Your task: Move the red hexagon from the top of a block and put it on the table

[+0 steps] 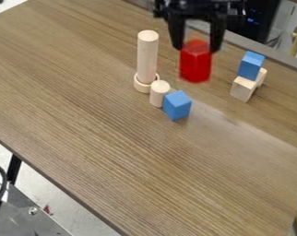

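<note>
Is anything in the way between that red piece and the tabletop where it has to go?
Nothing visible stands between the red hexagon, held in the gripper, and the table. A short wooden cylinder and a blue cube sit to its lower left in the picture; a stacked blue block is to its right.

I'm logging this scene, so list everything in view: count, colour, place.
red hexagon: one, red, held in the pincer
tall cylinder: one, pale wood, left of the red hexagon
ring: one, pale wood, around the tall cylinder's foot
short cylinder: one, pale wood, beside the blue cube
blue cube: one, blue, on the table
wooden block: one or two, pale, at right
blue block: one, blue, atop wood
table: one, brown, centre
cable: one, black, lower left
pincer: one, black, top
</note>
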Robot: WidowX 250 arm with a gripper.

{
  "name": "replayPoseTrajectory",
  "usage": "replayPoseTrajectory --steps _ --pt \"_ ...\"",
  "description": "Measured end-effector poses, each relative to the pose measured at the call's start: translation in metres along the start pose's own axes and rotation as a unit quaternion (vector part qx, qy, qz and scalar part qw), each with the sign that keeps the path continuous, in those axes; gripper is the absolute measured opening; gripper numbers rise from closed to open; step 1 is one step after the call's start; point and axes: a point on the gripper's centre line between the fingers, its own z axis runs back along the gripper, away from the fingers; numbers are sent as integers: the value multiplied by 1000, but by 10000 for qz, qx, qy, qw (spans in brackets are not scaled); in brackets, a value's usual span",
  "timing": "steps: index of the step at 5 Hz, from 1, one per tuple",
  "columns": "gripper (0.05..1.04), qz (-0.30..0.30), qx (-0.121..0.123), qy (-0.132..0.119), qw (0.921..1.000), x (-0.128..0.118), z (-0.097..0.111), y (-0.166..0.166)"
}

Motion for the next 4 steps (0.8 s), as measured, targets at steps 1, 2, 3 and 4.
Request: replayPoseTrajectory --steps 1,2,3,4 --pt "653 -775 -165 -174 9967 -11 -13 -19" --pt "653 -1294 -167 -553 9899 -15 -26 -36" --pt "653 -1652 -133 -702 9837 -17 -47 -51" --pt "653 -1792 17 -841 9802 -17 -65 -58"
